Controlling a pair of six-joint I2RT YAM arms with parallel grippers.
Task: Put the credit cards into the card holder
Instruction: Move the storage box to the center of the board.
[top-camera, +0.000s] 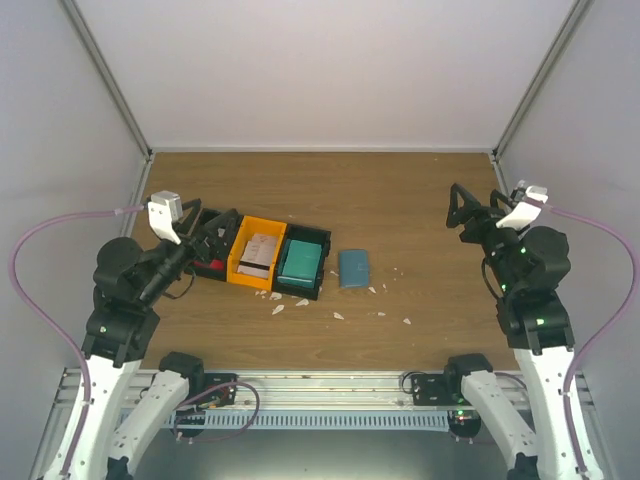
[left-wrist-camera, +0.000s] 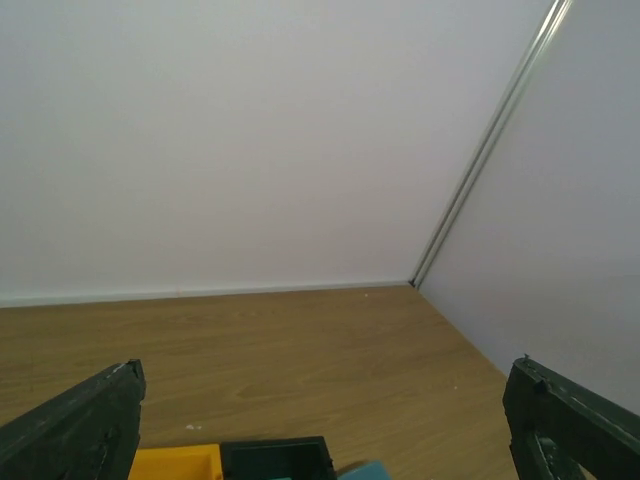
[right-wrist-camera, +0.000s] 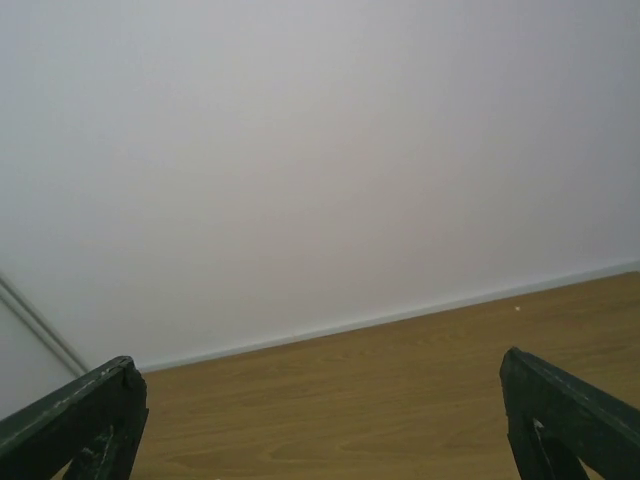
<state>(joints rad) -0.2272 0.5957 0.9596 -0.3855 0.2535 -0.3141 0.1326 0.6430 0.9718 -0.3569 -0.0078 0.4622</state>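
Note:
The credit cards (top-camera: 258, 255), pale with pink print and a dark stripe, lie in an orange bin (top-camera: 257, 262) left of the table's middle. The card holder (top-camera: 352, 268), a flat dusty-blue rectangle, lies shut on the wood just right of the row of bins; only its corner (left-wrist-camera: 366, 470) shows in the left wrist view. My left gripper (top-camera: 215, 232) hovers open over the left end of the bins with nothing in it (left-wrist-camera: 325, 378). Far to the right, my right gripper (top-camera: 458, 212) is open and empty, facing the back wall (right-wrist-camera: 318, 368).
A black bin (top-camera: 303, 262) holding a teal block stands between the orange bin and the card holder; another black bin (top-camera: 208, 262) with something red is at the row's left end. Small white scraps (top-camera: 300, 302) dot the wood in front. Walls enclose the table on three sides.

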